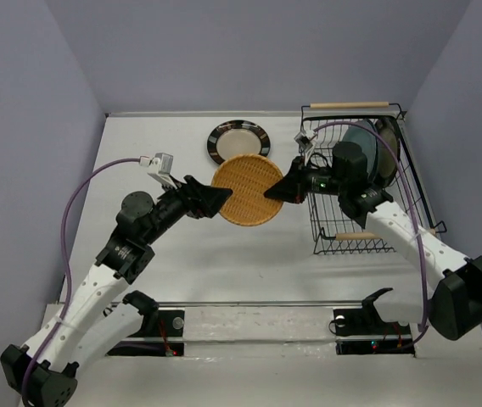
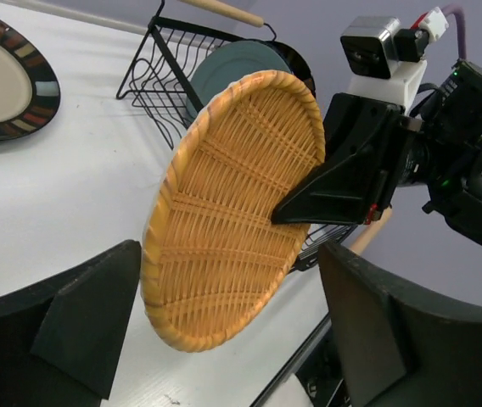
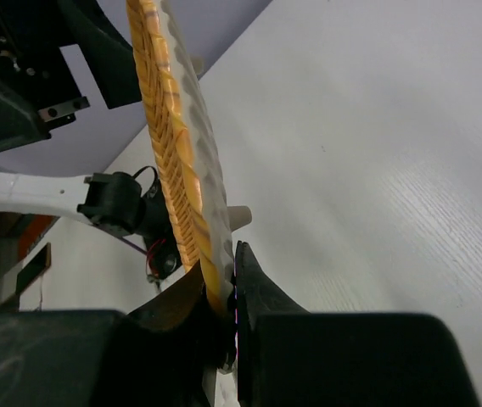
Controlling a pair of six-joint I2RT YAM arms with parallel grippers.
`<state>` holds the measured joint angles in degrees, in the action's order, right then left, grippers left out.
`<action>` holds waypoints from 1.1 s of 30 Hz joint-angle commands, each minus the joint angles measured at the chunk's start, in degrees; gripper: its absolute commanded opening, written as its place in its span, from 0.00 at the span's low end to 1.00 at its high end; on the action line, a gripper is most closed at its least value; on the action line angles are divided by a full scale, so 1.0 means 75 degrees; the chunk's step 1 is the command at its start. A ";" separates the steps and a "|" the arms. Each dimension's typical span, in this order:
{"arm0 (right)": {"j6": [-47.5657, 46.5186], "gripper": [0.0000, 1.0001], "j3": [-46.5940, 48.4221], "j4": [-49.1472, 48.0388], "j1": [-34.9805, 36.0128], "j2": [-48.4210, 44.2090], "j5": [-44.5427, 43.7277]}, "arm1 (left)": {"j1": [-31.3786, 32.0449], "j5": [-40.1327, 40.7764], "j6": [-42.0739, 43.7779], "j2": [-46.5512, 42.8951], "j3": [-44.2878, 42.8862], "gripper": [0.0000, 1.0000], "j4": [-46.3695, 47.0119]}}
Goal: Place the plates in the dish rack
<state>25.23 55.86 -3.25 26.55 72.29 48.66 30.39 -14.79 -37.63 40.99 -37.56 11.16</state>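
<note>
Nearest the camera in the top view, both arm bases sit at the 6 o'clock edge of the white table (image 1: 190, 263), and both arms reach inward toward the middle. The left gripper (image 1: 217, 197) stands at the 9 o'clock rim of the orange wicker plate (image 1: 245, 189). Its wrist view shows its two black fingers (image 2: 71, 326) spread wide, with the lower rim of the plate between them. Contact between either finger and the weave cannot be confirmed. The right gripper (image 1: 273, 193) meets the same plate at its 3 o'clock rim. Its wrist view shows the jaws closed hard on the woven edge, one finger on each face. The wicker plate is held tilted above the table, its hollow face turned toward the left wrist camera. Its lowest point does not touch the surface. Farther out, at 12 o'clock from the wicker plate and apart from it, a cream plate with a dark striped rim (image 1: 238, 142) lies flat on the table. The black wire dish rack (image 1: 394, 212) occupies the 2 o'clock part of the table, just behind the right gripper. One light wooden handle (image 1: 355, 236) is on its near side and another (image 1: 349, 105) on its far side. A teal-blue plate (image 1: 368, 153) stands upright between the dividers. A darker plate (image 1: 388, 144) stands just behind it, at 3 o'clock; its pattern is not legible.
</note>
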 commanded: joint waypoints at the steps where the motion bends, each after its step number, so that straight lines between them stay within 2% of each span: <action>1: -0.0353 0.07 0.0766 0.0314 0.0082 -0.0580 -0.1622 | 0.0049 0.0365 0.0808 -0.0086 -0.0851 0.99 -0.0642; 7: -0.0879 0.07 0.2031 0.1754 -0.0762 -0.0885 -0.3649 | 0.0049 0.1595 0.1887 -0.0204 -0.1401 0.99 -0.2119; 8: -0.1182 0.07 0.2346 0.1954 -0.0959 -0.0920 -0.4616 | 0.0049 0.1805 0.2004 -0.0332 -0.1402 0.99 -0.2248; 10: -0.1685 0.07 0.2559 0.2435 -0.0961 -0.0932 -0.5651 | 0.0049 0.2342 0.2332 -0.0519 -0.1170 0.99 -0.2483; 11: -0.1898 0.07 0.2642 0.2541 -0.0961 -0.0909 -0.6956 | 0.0038 0.2520 0.2380 -0.0694 -0.1017 0.99 -0.2507; 12: -0.2039 0.07 0.2724 0.2635 -0.0961 -0.0862 -0.7572 | 0.0049 0.2685 0.2392 -0.0754 -0.0876 0.99 -0.2507; 14: -0.2577 0.07 0.3028 0.2916 -0.1032 -0.0617 -0.8930 | 0.0061 0.2617 0.2380 -0.0755 -0.0734 0.99 -0.2507; 17: -0.3164 0.07 0.3357 0.3046 -0.1101 -0.0196 -1.0070 | 0.0026 0.2405 0.2427 -0.0743 -0.0804 0.99 -0.2449; 20: -0.3690 0.07 0.3497 0.3034 -0.1171 0.0203 -1.0856 | -0.0021 0.2522 0.2497 -0.0837 -0.0758 0.99 -0.2495; 28: -0.3799 0.07 0.3334 0.3023 -0.1606 0.1445 -1.1035 | -0.0021 0.2628 0.2544 -0.1013 -0.0746 0.99 -0.2519; 33: -0.3587 0.07 0.3217 0.2917 -0.1839 0.1997 -1.0719 | -0.0021 0.2604 0.2533 -0.0825 -0.0757 0.99 -0.2542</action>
<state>-1.91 79.33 22.68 13.80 86.56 -30.26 30.63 3.99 -19.84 34.02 -43.51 -9.23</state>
